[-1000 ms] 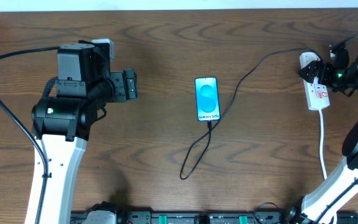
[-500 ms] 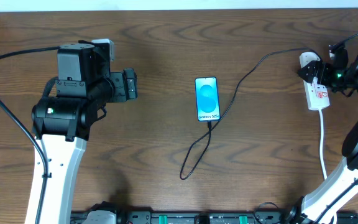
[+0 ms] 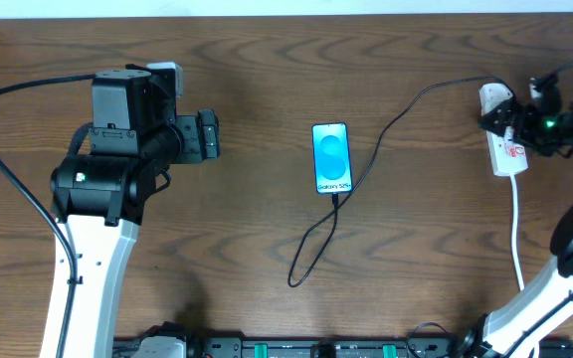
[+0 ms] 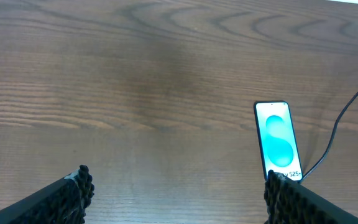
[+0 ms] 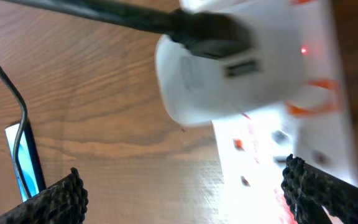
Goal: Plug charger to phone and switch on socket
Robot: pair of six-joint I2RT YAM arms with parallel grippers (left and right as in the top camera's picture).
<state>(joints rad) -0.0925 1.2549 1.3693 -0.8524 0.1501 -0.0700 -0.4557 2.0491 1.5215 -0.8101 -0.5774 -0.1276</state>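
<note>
Apparently the charger (image 3: 378,139) is already in the lower edge of the phone (image 3: 331,157), so the switch step is in hand. Far right of the phone, the right gripper (image 3: 503,116) hovers at the socket (image 3: 511,157) with jaws spread. Next it must press the switch precisely. The left gripper (image 3: 207,135), left of the phone, is spread too.

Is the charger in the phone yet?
Looks in: overhead, the charger tip meets the phone at its bottom edge with no gap. Full seating is too small to confirm.
</note>
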